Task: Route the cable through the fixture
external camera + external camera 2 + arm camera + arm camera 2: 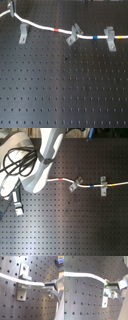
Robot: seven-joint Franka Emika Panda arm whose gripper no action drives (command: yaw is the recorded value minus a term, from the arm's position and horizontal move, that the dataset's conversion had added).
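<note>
The white cable [42, 27] runs across the far part of the black perforated board. It has a red band [56, 30], a blue band [96, 36] and a yellow band [120, 36]. It passes the left clip [23, 33], the middle clip [74, 35] and the right clip [110, 39]. In the first wrist view the cable [15, 278] lies across a grey clip [22, 287], and my gripper [48, 286] is shut on it just past that clip. The second wrist view shows the same grip [109, 287]. The gripper is outside the first exterior view.
In the second exterior view the white arm [45, 158] with black hoses [20, 160] covers the board's left part and the left clip. The middle clip [75, 183] and right clip [103, 186] show there. The perforated board [65, 90] has open holes nearer the camera.
</note>
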